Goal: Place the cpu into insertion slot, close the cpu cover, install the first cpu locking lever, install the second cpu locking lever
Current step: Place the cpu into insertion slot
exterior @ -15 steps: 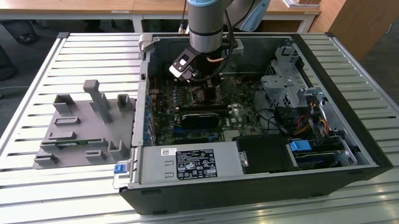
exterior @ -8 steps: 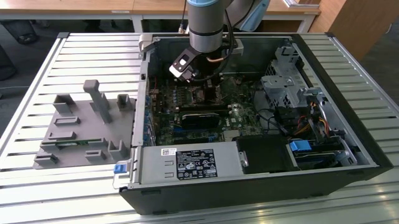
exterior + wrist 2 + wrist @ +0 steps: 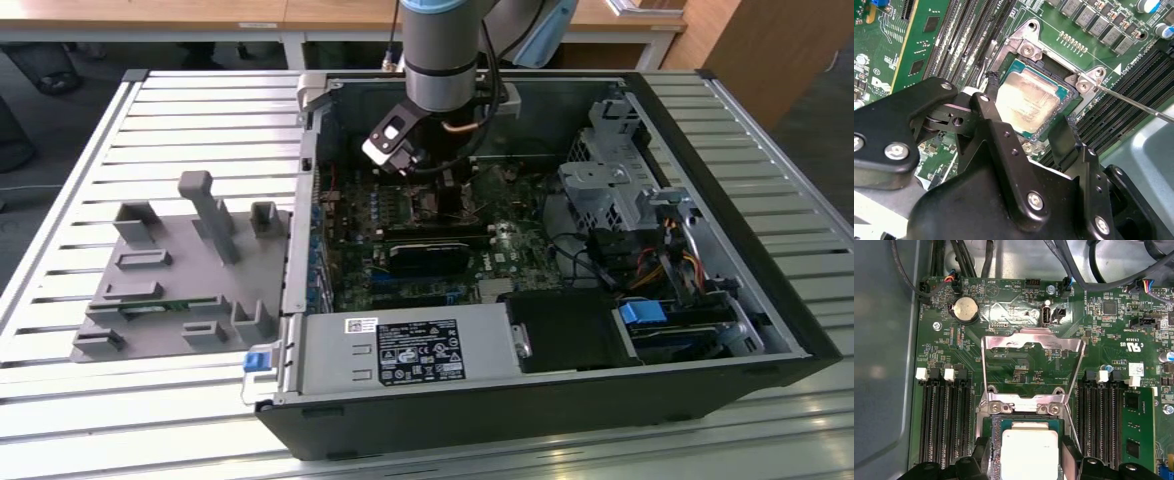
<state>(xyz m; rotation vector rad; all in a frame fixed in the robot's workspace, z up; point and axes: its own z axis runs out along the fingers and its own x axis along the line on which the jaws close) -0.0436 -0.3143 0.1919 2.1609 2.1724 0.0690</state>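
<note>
The gripper [image 3: 1030, 105] hangs low over the board [image 3: 1019, 315], straddling the cpu [image 3: 1029, 97], which lies in the slot [image 3: 1019, 67]. It stands open and does not clamp the cpu. The cover [image 3: 1004, 342] is swung open, off the slot.

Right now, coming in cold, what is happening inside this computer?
The robot arm reaches down into the open computer case. Its gripper sits low over the cpu, which lies flat in the insertion slot on the green board. The cpu cover is flipped back, open, so the chip is uncovered and closing it is not yet done.
</note>
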